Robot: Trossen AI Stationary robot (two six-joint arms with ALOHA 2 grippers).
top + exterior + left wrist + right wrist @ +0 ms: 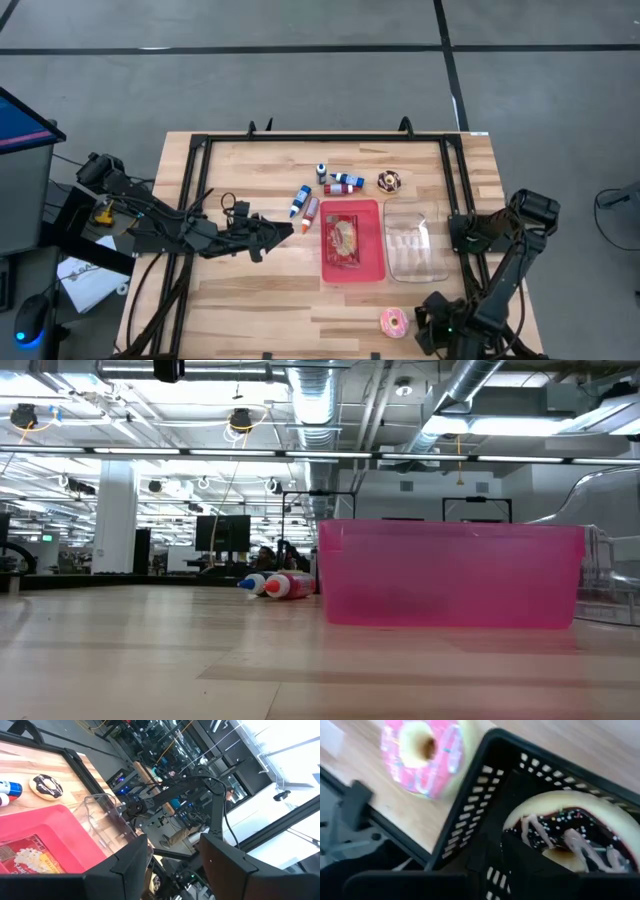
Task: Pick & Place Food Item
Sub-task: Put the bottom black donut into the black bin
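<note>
Right gripper low at surface near-right corner, over chocolate donut inside black basket, pink donut just outside, grip state indeterminable; left gripper parted, empty; advise centring on donut, lifting clear of basket wall.

Small bottles — wooden table
</note>
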